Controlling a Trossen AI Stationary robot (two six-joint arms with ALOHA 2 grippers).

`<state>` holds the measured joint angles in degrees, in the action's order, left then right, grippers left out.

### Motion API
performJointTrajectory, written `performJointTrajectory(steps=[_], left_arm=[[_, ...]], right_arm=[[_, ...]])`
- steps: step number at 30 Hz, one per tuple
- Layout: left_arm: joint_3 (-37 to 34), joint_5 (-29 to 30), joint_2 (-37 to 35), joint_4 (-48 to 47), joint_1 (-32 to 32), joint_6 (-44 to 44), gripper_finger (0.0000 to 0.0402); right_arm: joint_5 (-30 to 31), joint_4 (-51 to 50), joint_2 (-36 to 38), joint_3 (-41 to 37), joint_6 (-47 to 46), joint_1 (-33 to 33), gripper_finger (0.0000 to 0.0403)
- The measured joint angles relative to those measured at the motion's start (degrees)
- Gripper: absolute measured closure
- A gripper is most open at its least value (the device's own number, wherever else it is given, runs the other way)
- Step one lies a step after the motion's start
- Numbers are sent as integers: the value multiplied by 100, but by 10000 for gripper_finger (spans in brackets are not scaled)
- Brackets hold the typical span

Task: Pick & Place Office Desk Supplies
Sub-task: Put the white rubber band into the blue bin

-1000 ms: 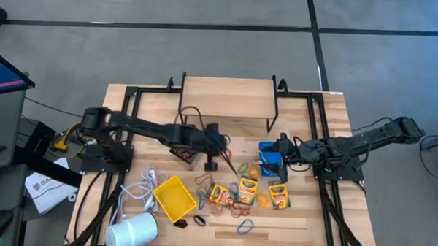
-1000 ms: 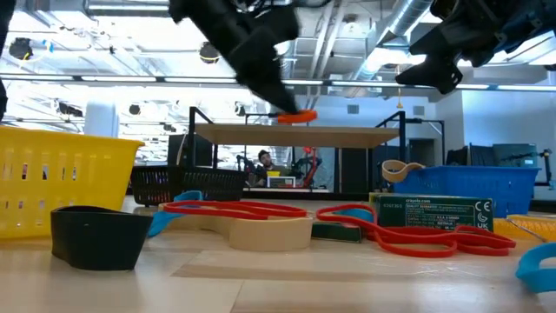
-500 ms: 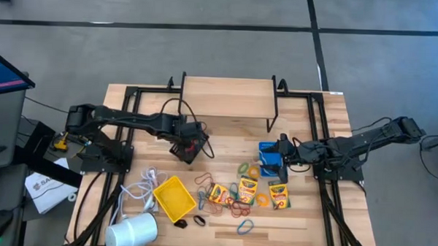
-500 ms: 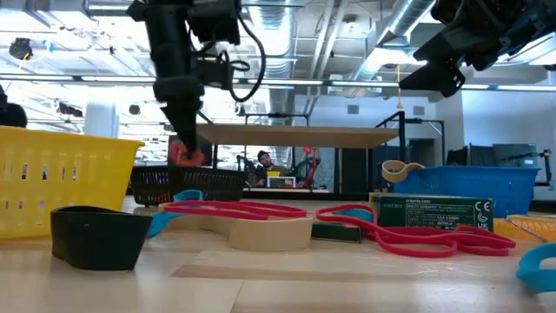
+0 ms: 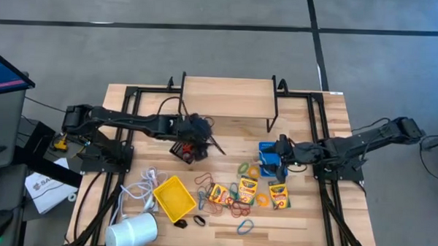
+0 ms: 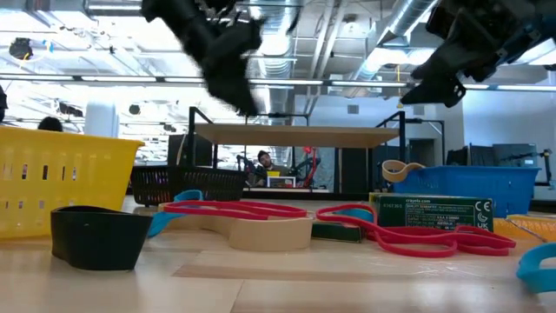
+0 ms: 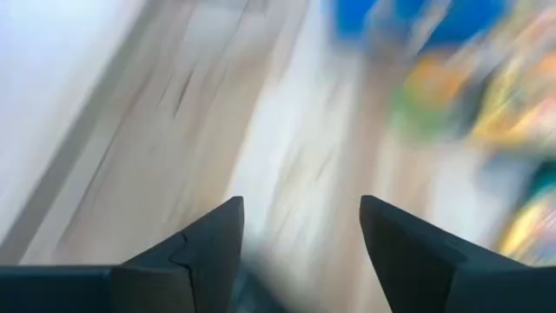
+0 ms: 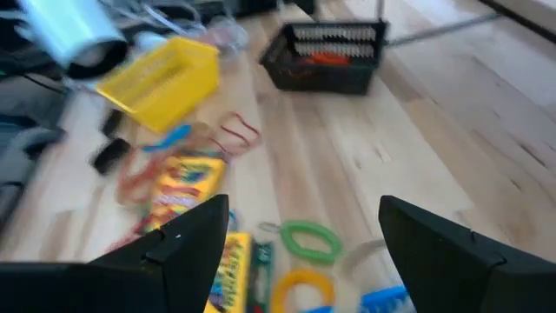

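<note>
Jaws apart above wooden table [image 5: 306, 141]

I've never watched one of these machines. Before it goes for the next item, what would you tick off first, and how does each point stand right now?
1. Left gripper empty: ok, fingers apart, nothing between them.
2. Orange band dropped: ok, something orange lies in the black bin.
3. Right gripper ready: ok, open, beside the blue bin.
4. Next items in the open: ok, crayon boxes and rubber bands lie loose on the table.
5. Yellow bin upright: ok, mouth up.
6. Left wrist view clear for aiming: not ok, blurred.
</note>
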<state>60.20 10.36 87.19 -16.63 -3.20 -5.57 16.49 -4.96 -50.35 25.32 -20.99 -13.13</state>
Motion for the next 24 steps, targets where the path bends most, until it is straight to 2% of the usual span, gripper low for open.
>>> performJointTrajectory(steps=[3, 7, 11, 16, 24], left_arm=[[1, -331, 289, 871, 35, 75, 183], [1, -373, 908, 1357, -45, -25, 198], [255, -523, 1671, 1387, -182, -277, 210], [794, -549, 2449, 1446, -176, -100, 219], [1423, -862, 3197, 1807, -127, 76, 221]], right_arm=[[5, 8, -70, 0, -2, 113, 107], [-7, 19, -38, 0, -2, 154, 108], [-9, 53, 35, 7, -2, 154, 108], [-14, 0, 154, 2, 3, 148, 108], [-19, -8, 407, 2, 42, -5, 108]])
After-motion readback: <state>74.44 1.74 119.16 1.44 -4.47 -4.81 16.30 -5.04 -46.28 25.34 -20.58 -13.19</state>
